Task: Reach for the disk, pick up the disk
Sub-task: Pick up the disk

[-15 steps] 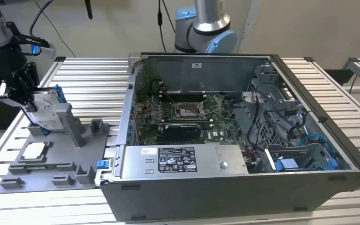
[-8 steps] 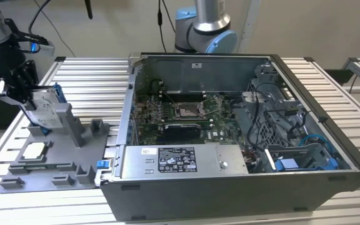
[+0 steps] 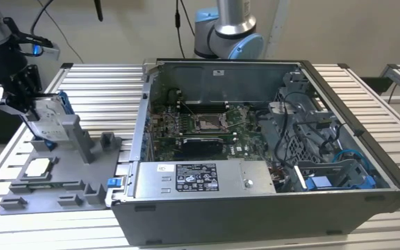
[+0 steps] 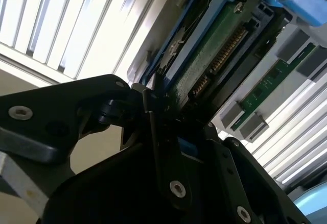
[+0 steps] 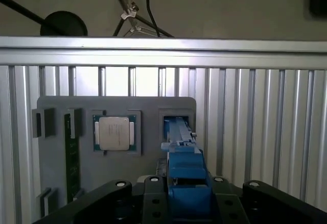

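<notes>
The disk stands on edge at the exterior view's left, a silver-grey slab in a blue carrier, over the back of the grey fixture. My gripper is shut on its upper part. In the first wrist view the blue carrier sits between the black fingers, with its lower end at a slot in the fixture. The second wrist view shows the disk's green circuit side clamped at the fingers. Whether the disk still rests in the slot I cannot tell.
An open computer case takes up the middle and the exterior view's right. A square processor chip and a memory stick lie on the fixture. Another arm's base stands behind the case. The table is slatted aluminium.
</notes>
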`<state>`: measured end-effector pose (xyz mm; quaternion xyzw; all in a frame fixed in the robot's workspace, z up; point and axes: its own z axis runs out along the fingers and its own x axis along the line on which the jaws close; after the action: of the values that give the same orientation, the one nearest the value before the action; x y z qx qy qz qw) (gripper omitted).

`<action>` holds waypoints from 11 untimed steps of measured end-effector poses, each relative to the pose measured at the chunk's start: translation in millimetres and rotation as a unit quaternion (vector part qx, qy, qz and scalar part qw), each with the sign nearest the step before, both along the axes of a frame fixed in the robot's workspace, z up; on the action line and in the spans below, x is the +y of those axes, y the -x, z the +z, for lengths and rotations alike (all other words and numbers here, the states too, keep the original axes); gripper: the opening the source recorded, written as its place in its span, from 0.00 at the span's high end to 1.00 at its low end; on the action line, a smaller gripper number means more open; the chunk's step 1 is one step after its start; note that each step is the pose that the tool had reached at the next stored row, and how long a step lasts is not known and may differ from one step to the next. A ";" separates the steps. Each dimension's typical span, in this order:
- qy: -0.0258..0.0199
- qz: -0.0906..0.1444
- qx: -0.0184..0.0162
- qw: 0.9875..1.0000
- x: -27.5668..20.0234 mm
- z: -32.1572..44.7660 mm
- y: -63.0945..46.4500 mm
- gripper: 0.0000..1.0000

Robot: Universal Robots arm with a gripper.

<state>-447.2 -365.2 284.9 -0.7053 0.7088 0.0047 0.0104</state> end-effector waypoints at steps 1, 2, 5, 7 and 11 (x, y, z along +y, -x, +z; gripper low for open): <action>0.000 0.000 0.000 1.000 0.0 0.3 0.0 1.00; 0.000 0.000 0.000 1.000 0.0 0.6 0.0 1.00; 0.000 0.000 0.000 1.000 0.0 1.7 0.0 1.00; 0.000 0.000 0.000 1.000 0.0 2.8 0.0 1.00; 0.000 0.000 0.000 1.000 0.0 6.0 0.0 1.00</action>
<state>-447.3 -365.2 290.9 -0.7053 0.7088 0.0047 0.0104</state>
